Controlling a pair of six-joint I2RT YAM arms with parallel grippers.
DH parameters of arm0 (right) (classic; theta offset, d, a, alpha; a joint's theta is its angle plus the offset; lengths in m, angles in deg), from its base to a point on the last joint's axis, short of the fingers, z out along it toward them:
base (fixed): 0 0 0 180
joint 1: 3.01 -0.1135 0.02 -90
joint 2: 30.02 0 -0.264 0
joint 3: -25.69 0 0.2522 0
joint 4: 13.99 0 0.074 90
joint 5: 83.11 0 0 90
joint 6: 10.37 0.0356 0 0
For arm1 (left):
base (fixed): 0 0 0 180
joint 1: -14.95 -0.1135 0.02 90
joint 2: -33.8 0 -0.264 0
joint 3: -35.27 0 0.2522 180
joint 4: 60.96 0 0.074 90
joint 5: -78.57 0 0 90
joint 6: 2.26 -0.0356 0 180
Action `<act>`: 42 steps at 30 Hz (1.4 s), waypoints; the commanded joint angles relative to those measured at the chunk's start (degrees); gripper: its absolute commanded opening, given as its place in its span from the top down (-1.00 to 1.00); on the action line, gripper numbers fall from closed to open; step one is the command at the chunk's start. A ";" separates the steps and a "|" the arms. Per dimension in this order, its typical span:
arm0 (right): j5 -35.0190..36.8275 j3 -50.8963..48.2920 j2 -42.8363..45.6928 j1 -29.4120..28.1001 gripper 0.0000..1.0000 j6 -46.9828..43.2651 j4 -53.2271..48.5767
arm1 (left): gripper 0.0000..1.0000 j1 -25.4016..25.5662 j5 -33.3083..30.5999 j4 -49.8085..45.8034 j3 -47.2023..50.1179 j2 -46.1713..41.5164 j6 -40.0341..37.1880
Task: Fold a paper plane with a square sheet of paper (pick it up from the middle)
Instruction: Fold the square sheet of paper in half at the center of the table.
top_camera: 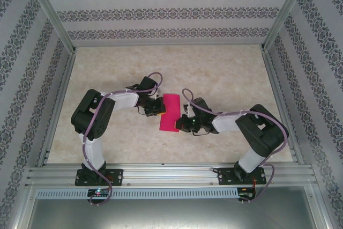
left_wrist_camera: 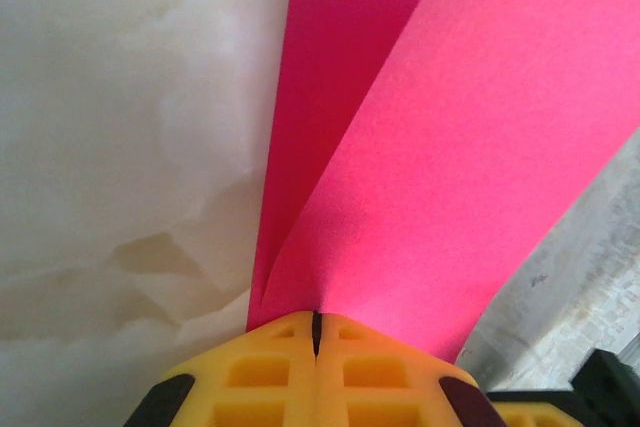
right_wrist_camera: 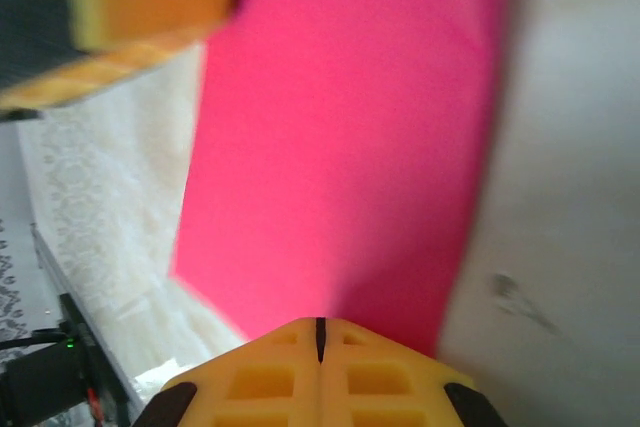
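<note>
In the top external view, the square sheet of paper (top_camera: 170, 112) sits near the middle of the pale marbled table (top_camera: 230, 73). It reads as a tall narrow rectangle rather than a square, which suggests it is doubled over along a lengthwise fold. The left gripper (top_camera: 159, 109) meets it at the sheet's 9 o'clock edge. The right gripper (top_camera: 181, 123) meets it lower down, near 4 o'clock. Taking opposite sides probably lets the arms steady the sheet and keep the two layers aligned while a crease is set. In the left wrist view, the yellow fingers (left_wrist_camera: 265, 372) at 6 o'clock are pressed together with only a thin dark seam between them. The pink sheet rises out of that seam, so this gripper is clamped on the paper. Two layers fan apart toward 12 and 1 o'clock. The fold therefore looks loose rather than pressed flat, and the pinch seems to be what holds the layers together at this end. In the right wrist view, the fingers (right_wrist_camera: 265, 377) are likewise closed to a hairline seam at 6 o'clock. The sheet runs straight up from them toward 12 o'clock, and it appears to be nipped at its edge. The picture is soft, so how deep the paper sits between the pads cannot be told. A yellow finger of the other arm shows at 11 o'clock, touching the sheet's far long edge.
</note>
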 commanded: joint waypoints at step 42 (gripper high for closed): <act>-1.12 10.98 -0.92 5.42 0.86 -2.70 -6.55 | 1.00 0.79 -2.08 -2.68 1.58 2.68 -1.32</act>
